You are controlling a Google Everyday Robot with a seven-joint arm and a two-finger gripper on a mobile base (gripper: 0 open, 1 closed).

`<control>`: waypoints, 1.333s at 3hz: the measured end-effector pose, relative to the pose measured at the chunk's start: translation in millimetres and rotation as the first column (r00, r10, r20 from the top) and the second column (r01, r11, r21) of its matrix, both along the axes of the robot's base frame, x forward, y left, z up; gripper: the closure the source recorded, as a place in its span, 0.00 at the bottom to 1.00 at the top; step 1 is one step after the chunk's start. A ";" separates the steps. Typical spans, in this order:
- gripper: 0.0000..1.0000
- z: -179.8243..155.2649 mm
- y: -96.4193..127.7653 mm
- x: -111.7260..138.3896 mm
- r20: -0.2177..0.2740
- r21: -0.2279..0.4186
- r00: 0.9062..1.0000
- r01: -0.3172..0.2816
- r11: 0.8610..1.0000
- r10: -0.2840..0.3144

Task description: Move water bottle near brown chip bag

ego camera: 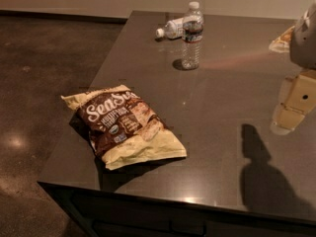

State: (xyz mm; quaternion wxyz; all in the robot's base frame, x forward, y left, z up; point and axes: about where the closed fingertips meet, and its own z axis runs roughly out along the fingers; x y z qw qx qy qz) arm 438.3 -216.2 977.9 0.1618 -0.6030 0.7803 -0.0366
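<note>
Cream plastic marks our pincer (292,107), which hangs at the right edge of the view, above the right side of the desk (222,98) and well apart from everything lying on it. It is spread wide. Above it, a white rounded part of our arm (305,36) comes in from the right edge. Below and to the left of the pincer, a dark shadow (256,157) falls on the glossy grey-brown desk top.

At the far right, partly hidden behind the arm, we see the pincer's other finger (280,41). Toward the far middle of the desk the water bottle (192,36) stands upright, clear and ribbed, with a white cap and a dark label band. Just behind it and to its left a pale bottle (170,29) lies on its side, cap pointing left; we cannot tell whether the two touch.

The bag (123,127) lies flat near the front left corner, well apart from the water bottle. Its brown front with white script faces up, its cream-yellow ends run diagonally. Left of the desk we see a dark speckled floor (34,83).
</note>
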 end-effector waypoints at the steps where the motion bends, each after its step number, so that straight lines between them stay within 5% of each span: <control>1: 0.00 0.0 0.0 0.0 0.000 0.000 1.000 0.000 1.000 0.000; 2: 0.00 1.3 1.9 4.8 0.013 0.016 1.000 0.000 1.000 0.000; 4: 0.00 -5.3 5.8 75.0 0.066 0.070 0.989 0.129 0.989 -0.134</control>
